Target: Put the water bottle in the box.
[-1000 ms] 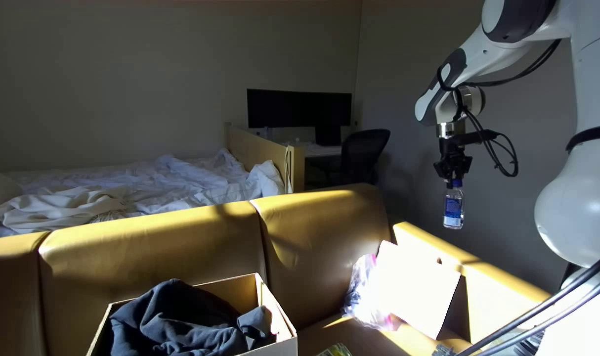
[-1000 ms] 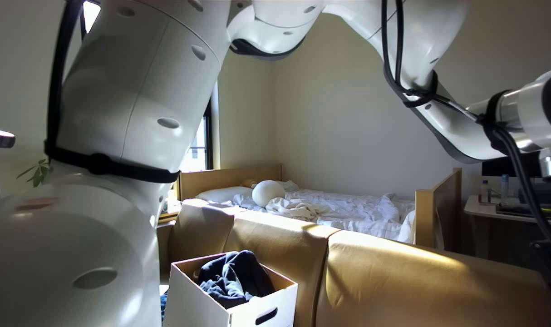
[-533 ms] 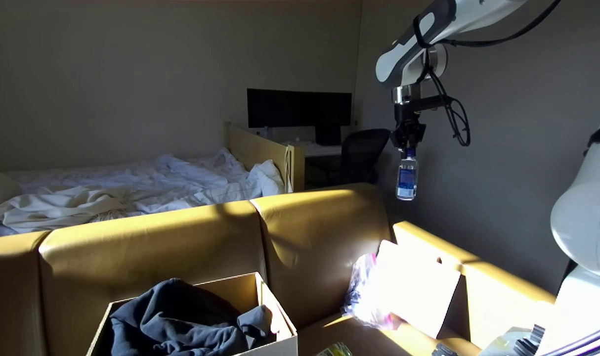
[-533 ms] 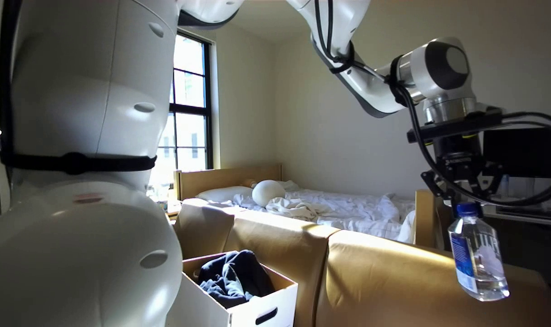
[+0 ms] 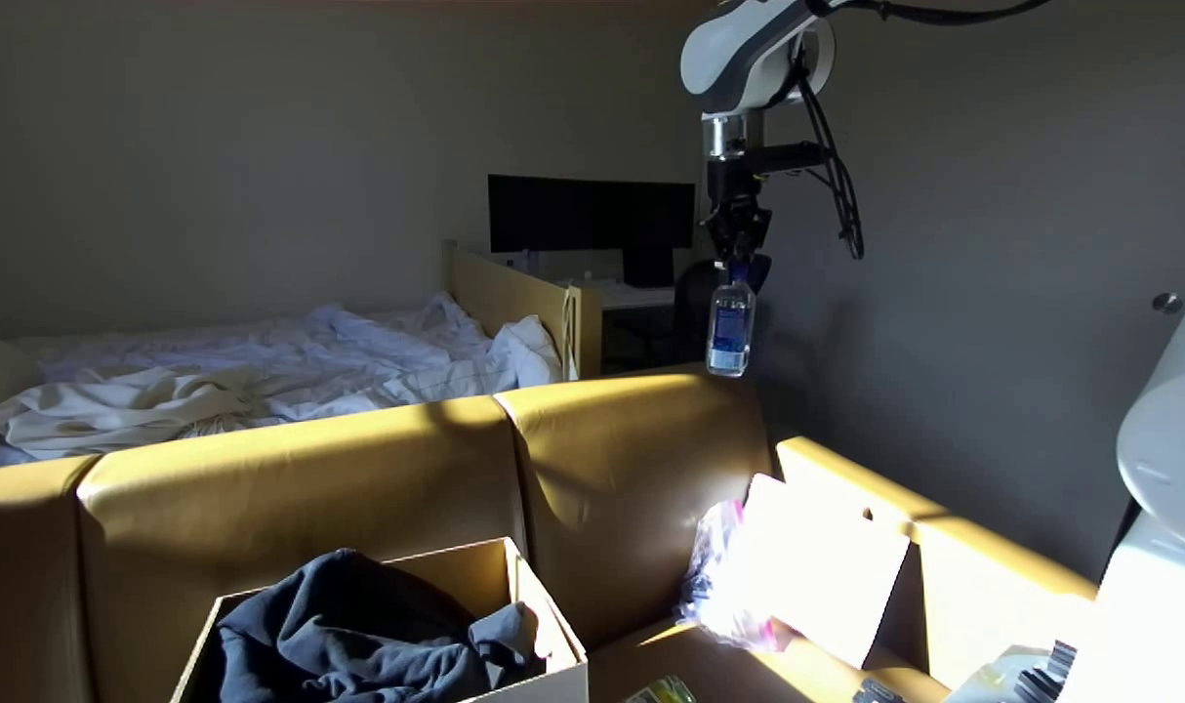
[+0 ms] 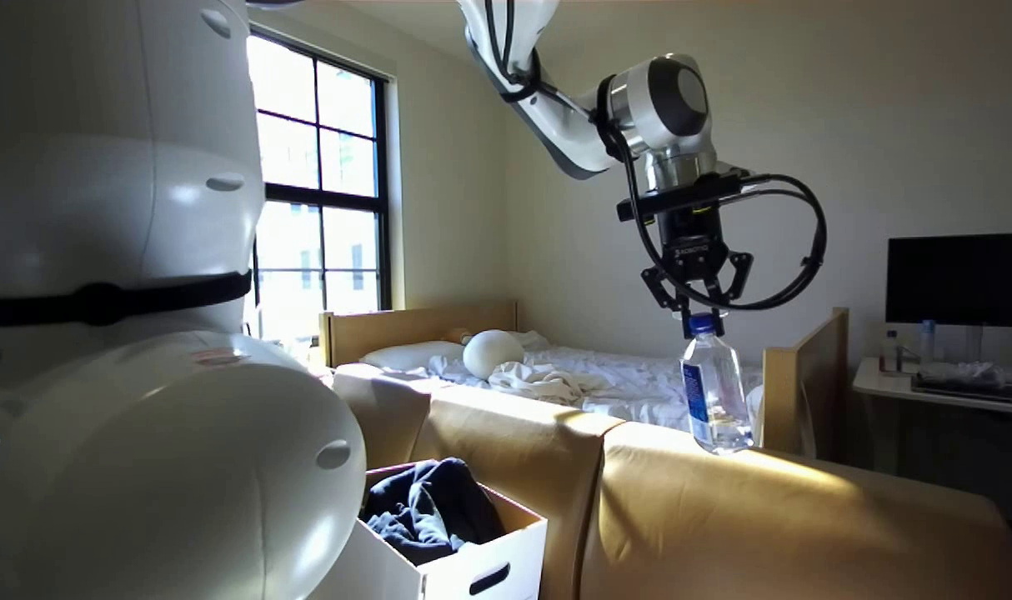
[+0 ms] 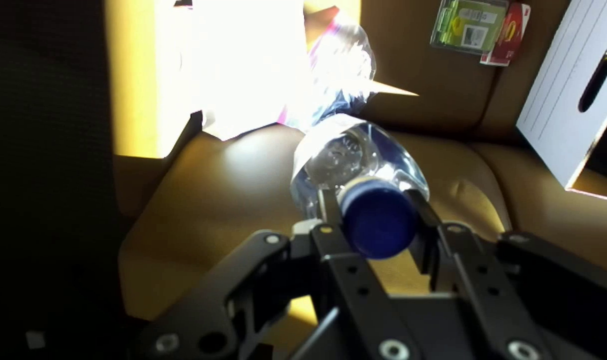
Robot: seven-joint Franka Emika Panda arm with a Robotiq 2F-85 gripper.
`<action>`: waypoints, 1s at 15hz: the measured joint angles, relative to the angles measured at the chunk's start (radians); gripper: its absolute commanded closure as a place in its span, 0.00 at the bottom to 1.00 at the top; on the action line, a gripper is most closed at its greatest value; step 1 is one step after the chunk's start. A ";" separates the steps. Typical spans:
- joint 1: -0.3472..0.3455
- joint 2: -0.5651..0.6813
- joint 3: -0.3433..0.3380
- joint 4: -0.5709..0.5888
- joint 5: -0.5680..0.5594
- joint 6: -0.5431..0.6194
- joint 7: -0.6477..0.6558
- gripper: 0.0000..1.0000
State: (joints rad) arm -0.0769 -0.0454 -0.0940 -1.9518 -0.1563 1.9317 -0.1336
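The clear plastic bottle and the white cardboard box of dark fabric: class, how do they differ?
The clear plastic bottle is transparent; the white cardboard box is opaque.
The bottle is smaller than the box.
The bottle hangs capped from the black gripper; the box stands open, holding dark fabric.
Both appear in every view.

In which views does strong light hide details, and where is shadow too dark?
Wrist view: glare bleaches the white panel, picture's left edge nearly black; in an exterior view, the chair fades into shadow; in an exterior view, the window looks washed out.

Tan couch (image 5: 300, 498) bearing a box (image 6: 518, 554), plastic bag (image 5: 715, 576), white panel (image 5: 817, 566), packets (image 7: 468, 25)
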 measured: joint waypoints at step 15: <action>0.043 -0.005 0.032 -0.101 0.264 0.000 -0.250 0.86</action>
State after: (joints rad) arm -0.0342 -0.0503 -0.0623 -2.0530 0.1075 1.9320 -0.3833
